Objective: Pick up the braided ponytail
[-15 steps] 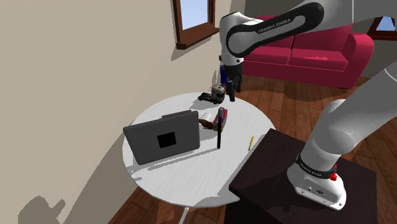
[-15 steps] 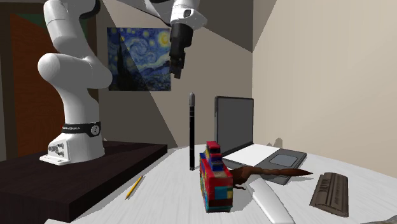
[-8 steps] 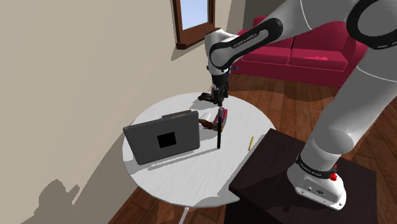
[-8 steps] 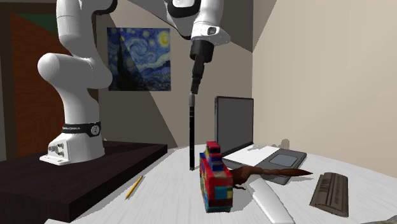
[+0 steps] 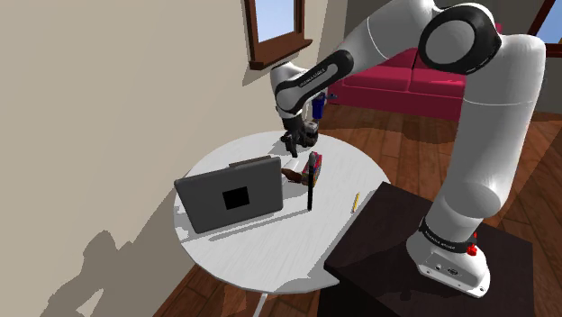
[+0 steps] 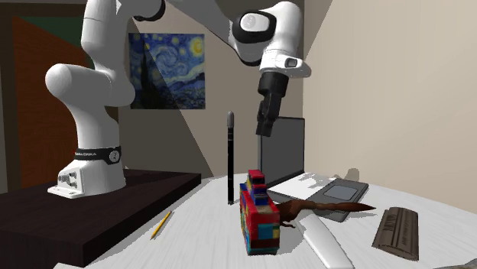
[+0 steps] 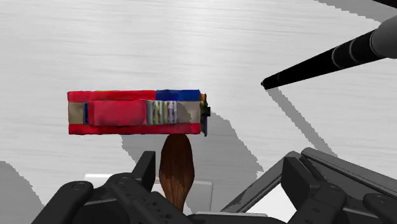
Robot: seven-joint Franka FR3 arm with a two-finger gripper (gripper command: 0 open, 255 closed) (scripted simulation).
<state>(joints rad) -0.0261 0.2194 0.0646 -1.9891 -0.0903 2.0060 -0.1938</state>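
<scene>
Over the round white tabletop (image 5: pixel 270 261), toward its edge that faces the red sofa (image 5: pixel 450 72), the black gripper (image 5: pixel 290 144) hangs pointing down, well above the surface. In the second exterior view the gripper (image 6: pixel 264 126) is level with the top of a thin black stick (image 6: pixel 230 160) that stands upright near the middle of the tabletop (image 6: pixel 206 229). In the wrist view its 2 fingers (image 7: pixel 145 167) stand apart with nothing between them touching either 1, so the gripper (image 7: pixel 219 162) is open and holds nothing.

The braided ponytail (image 6: pixel 321 208), reddish brown, lies flat near the middle of the tabletop. It sits between a multicoloured block (image 6: pixel 258 214) and an open dark grey laptop (image 6: pixel 283 145), with 1 end just beside the block. In the shoulder view the ponytail (image 5: pixel 294 170) is below the gripper and just beside the block (image 5: pixel 315 165). In the wrist view 1 end of the ponytail (image 7: pixel 176 168) shows in the gap between the fingers, just below the block (image 7: pixel 137 112), with the stick (image 7: pixel 331 60) off to one side.

A yellow pencil (image 5: pixel 356 200) lies near the edge closest to the dark stand (image 5: pixel 396 261). The laptop (image 5: pixel 230 194) sits near the edge at the shoulder view's left.
</scene>
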